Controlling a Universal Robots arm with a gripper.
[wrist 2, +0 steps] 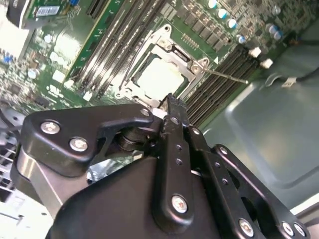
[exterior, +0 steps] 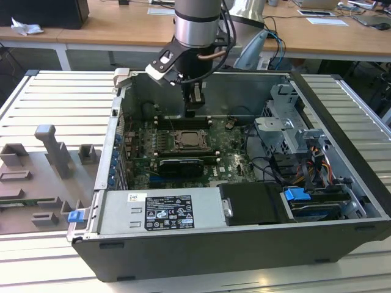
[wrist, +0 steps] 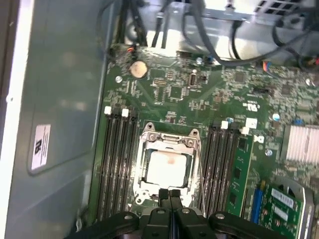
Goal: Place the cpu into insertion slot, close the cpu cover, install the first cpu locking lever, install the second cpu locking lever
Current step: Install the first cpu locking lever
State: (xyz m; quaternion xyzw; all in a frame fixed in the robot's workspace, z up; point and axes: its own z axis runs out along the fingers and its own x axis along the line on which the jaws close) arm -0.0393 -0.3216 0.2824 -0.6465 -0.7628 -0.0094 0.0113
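We found the pale square cpu (wrist: 167, 167) under the lowered silver-frame cpu cover (wrist: 168, 141). The black gripper (wrist: 169, 193) hovered beside it, fingers together (empty). We judged the first-lever step to be in hand.

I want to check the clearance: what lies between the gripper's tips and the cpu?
In the first wrist view, one side of the cpu cover, its thin metal frame, lies between the shut gripper and the cpu; nothing else is there.
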